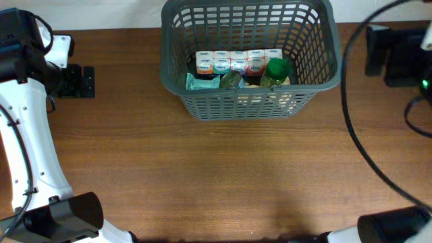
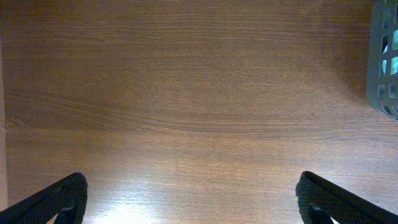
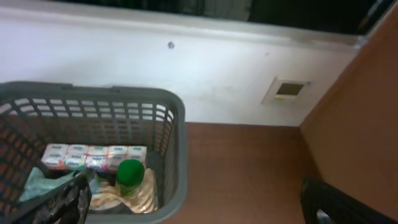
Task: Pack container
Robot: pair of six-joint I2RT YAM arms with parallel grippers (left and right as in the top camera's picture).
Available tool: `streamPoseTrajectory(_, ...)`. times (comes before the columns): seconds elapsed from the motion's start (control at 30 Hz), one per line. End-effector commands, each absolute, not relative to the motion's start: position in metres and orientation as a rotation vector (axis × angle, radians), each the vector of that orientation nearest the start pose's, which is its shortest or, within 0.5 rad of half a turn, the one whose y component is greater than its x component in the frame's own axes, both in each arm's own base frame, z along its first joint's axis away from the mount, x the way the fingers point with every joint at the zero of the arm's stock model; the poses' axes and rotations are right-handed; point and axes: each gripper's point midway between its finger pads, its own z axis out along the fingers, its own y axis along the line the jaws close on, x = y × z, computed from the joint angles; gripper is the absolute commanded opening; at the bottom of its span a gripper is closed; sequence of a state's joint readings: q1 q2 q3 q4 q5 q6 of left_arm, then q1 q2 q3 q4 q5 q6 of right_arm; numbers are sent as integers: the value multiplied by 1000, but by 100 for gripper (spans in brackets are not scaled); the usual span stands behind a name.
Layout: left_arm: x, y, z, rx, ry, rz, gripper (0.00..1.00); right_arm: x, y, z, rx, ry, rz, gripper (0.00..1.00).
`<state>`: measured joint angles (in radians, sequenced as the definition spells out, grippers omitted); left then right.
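Observation:
The container, a dark grey lattice basket [image 1: 317, 40], stands at the back middle of the table. It holds a row of small cartons [image 1: 238, 62], a green-lidded jar [image 1: 275, 70], a clear plastic item [image 1: 231, 81] and a teal packet [image 1: 201, 82]. My left gripper [image 2: 189, 186] is open and empty over bare wood, with the basket's corner [image 2: 385, 62] at the right edge of its view. My right gripper [image 3: 196, 190] is open and empty, with the basket [image 3: 177, 124], its jar [image 3: 130, 174] and cartons [image 3: 93, 155] to its left.
The wooden table [image 1: 223, 175] spreads in front of the basket. My white and black left arm sits at the left edge and black equipment with cables [image 1: 398, 57] at the right. A white wall [image 3: 205, 81] with a small plate [image 3: 287, 91] runs behind the table.

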<state>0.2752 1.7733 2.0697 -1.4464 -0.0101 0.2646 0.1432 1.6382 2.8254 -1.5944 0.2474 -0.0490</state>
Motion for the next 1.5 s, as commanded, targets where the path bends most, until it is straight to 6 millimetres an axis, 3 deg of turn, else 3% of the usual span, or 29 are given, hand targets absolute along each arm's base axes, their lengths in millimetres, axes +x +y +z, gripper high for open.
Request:
streamPoseTrajectory(0.0,374,106,278,-34,2727,152,99,281,-8,542,11,1931,-201,99)
streamPoseTrajectory(0.23,374,106,278,-34,2727,152,99,286,-8,538,4,1948,-212,99)
streamPoseTrajectory(0.37,374,106,278,-34,2727,152,99,284,-8,523,-12,2012,-219,99)
streamPoseTrajectory(0.53,374,106,278,-34,2727,152,99,257,-6,547,-9,1891,-150,99)
streamPoseTrajectory(0.67,374,106,278,-34,2727,152,99,225,-4,536,-16,1784,-92,99)
streamPoseTrajectory(0.73,374,106,278,-34,2727,152,99,207,-7,497,-4,1722,-91,99)
streamPoseTrajectory(0.83,374,106,278,-34,2727,152,99,194,-4,420,-19,1704,-69,99)
streamPoseTrajectory(0.87,374,106,278,-34,2727,152,99,194,-3,392,-25,1709,-63,99)
streamPoseTrajectory(0.9,374,106,278,-34,2727,152,99,194,-3,379,-26,1713,-62,99)
streamPoseTrajectory(1.0,374,106,278,-34,2727,152,99,203,-1,290,-37,1764,-59,99)
streamPoseTrajectory(1.07,374,106,278,-34,2727,152,99,209,1,251,-45,1807,-56,99)
streamPoseTrajectory(1.2,374,106,278,-34,2727,152,99,214,1,187,-52,1899,-64,99)
streamPoseTrajectory(1.33,374,106,278,-34,2727,152,99,213,0,149,-52,1934,-69,99)
streamPoseTrajectory(1.47,374,106,278,-34,2727,152,99,212,-12,124,1,1965,-109,99)
